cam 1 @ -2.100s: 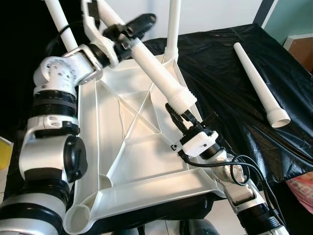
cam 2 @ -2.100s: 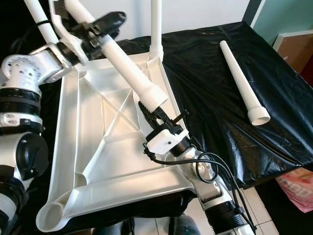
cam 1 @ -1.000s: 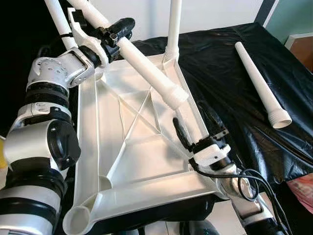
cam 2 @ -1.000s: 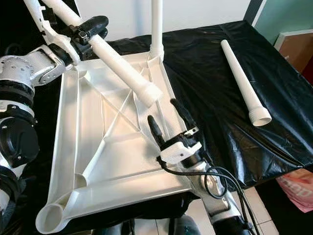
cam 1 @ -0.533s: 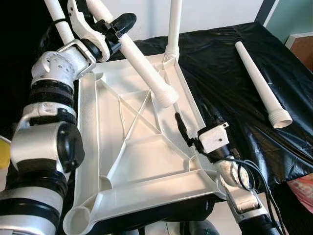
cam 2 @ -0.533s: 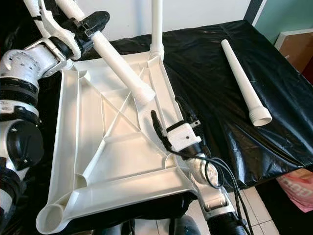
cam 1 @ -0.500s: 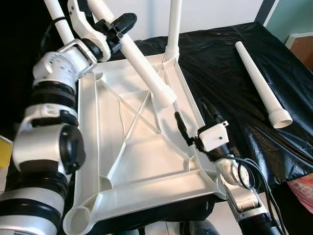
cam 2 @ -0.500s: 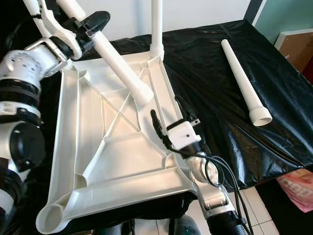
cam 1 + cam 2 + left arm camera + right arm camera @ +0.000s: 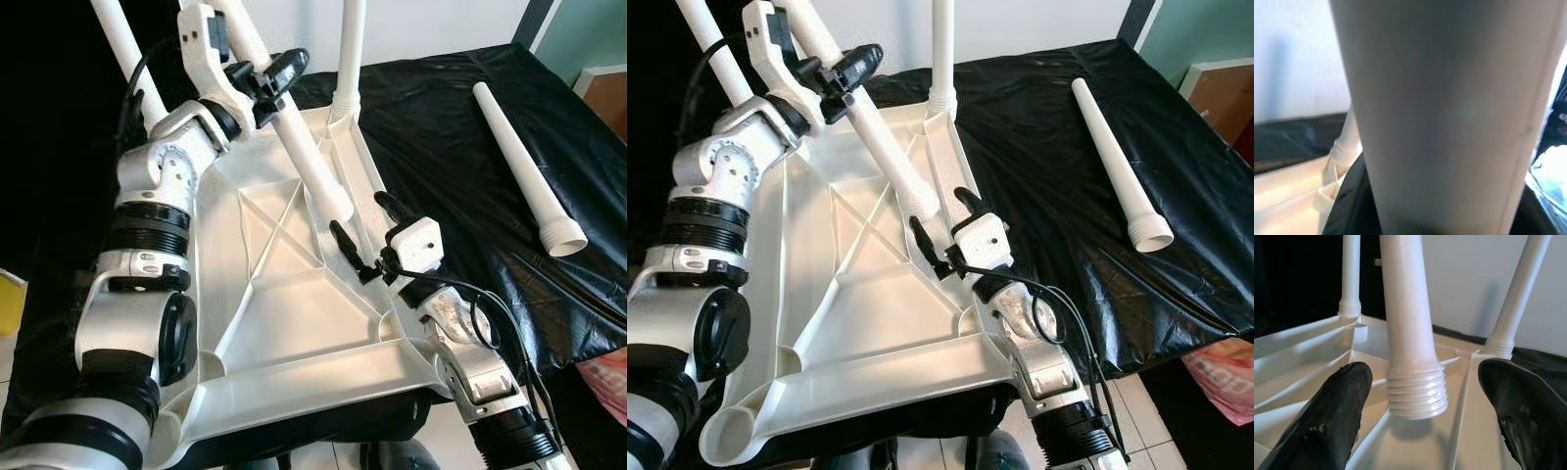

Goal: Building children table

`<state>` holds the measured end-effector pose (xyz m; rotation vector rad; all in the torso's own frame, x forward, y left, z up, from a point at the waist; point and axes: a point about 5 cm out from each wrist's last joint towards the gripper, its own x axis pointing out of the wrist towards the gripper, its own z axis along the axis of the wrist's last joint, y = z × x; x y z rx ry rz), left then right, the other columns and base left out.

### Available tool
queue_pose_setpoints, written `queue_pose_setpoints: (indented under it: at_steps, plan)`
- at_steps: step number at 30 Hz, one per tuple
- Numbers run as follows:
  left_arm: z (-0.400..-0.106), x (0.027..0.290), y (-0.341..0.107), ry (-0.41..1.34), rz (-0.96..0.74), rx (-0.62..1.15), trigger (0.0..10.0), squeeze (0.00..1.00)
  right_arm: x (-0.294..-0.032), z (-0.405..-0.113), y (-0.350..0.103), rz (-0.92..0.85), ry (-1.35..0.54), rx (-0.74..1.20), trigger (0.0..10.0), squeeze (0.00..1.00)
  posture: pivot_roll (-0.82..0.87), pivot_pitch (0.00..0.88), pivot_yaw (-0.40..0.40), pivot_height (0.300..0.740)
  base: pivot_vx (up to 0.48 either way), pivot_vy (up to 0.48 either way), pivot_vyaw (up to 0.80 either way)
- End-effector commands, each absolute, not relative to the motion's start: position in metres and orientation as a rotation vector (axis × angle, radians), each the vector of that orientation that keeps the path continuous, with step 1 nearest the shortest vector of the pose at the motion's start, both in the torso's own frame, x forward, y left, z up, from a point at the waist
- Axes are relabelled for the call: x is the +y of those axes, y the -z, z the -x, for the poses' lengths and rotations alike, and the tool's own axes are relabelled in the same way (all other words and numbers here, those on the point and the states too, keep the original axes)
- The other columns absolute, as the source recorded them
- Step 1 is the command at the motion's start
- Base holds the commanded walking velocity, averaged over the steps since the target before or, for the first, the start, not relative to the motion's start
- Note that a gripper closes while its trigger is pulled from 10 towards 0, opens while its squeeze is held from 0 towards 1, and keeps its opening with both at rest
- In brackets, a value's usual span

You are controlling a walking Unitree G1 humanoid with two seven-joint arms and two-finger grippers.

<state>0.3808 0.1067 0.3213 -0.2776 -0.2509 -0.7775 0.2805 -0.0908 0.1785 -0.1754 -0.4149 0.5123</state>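
Note:
The white table top [image 9: 225, 206] lies upside down on a black cloth. Two white legs stand in its far corners, the left one [image 9: 120, 49] and the right one [image 9: 350, 49]. My left gripper [image 9: 263, 78] is shut on a third leg [image 9: 306, 147], held slanting over the table top, threaded end [image 9: 1415, 391] down and hanging just above the plastic. My right gripper [image 9: 364, 227] is open near the right rim, its fingers [image 9: 1327, 416] on either side of that threaded end without touching it. A fourth leg [image 9: 519, 147] lies loose on the cloth at the right.
The black cloth [image 9: 451, 127] covers the surface to the right of the table top and drops off at its front edge. An open round socket [image 9: 725, 431] sits at the near left corner. A pink bag [image 9: 602, 382] lies on the floor at the right.
My left arm has tipped the held leg steeper, and its threaded end now sits lower and farther from the right rim. My right gripper opened and came down until its fingers flank that end.

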Motion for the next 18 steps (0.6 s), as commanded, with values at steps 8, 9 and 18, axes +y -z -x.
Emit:
queue_pose_setpoints:
  at_steps: [8, 9, 18]
  plan:
    - [-0.362, 0.073, -0.321, 0.863, 0.179, -0.299, 10.0, 0.00, -0.084, -0.296, -0.189, 0.215, -0.543, -0.368, 10.0, 0.00, -0.03, 0.119, 0.007, 0.740, 0.000, 0.000, 0.00]
    - [-0.362, 0.073, -0.321, 0.863, 0.179, -0.299, 10.0, 0.00, -0.084, -0.296, -0.189, 0.215, -0.543, -0.368, 10.0, 0.00, -0.03, 0.119, 0.007, 0.740, 0.000, 0.000, 0.00]
    - [-0.348, 0.058, -0.322, 0.892, 0.168, -0.321, 10.0, 0.00, -0.082, -0.311, -0.197, 0.225, -0.487, -0.331, 10.0, 0.00, -0.03, 0.109, 0.006, 0.740, 0.000, 0.000, 0.00]
